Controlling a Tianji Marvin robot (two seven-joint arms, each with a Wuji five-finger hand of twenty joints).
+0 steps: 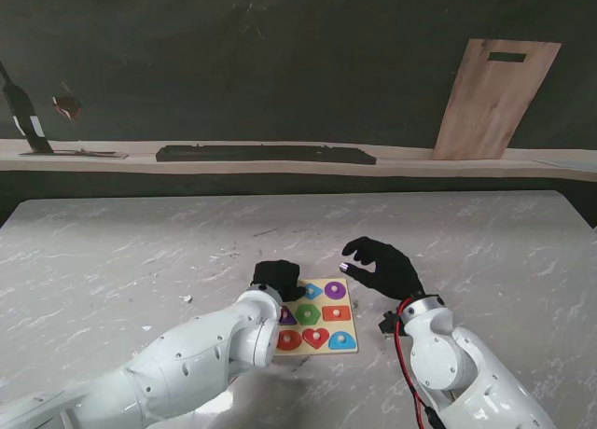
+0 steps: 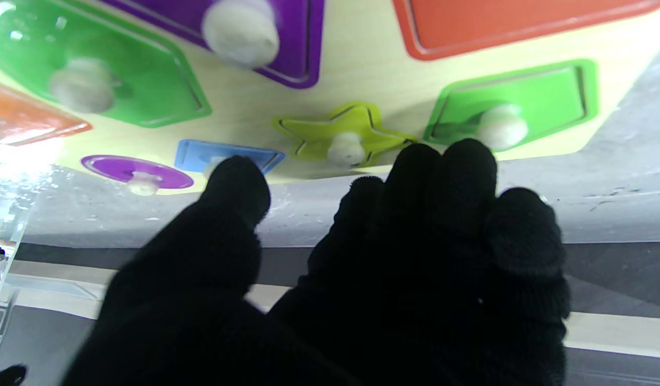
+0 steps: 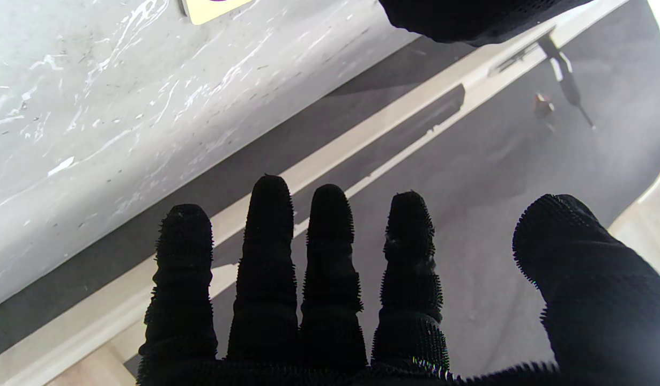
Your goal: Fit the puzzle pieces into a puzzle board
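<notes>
1. The puzzle board [image 1: 319,319] lies flat on the tabletop [image 1: 112,252], close to us, between our two arms.
2. We count eight pieces showing on it from the stand view; the left wrist view adds a star [image 2: 345,134] and a green piece [image 2: 514,104], hidden under our left robot hand. Every one we can see looks seated in its slot.
3. Our left robot hand [image 1: 277,276] sits over the far-left corner of the board, its fingers [image 2: 442,177] bunched side by side with the thumb apart, tips just beside the star's knob. It pinches nothing we can see.
4. Our right robot hand [image 1: 381,266] hovers off the board's right side, fingers spread, holding nothing.
5. Our read: this is the last press-and-check, with the fitting nearly finished.
6. The next move calls for a light push on the star to confirm it is flush, then lifting the left hand straight up without snagging a knob.
</notes>
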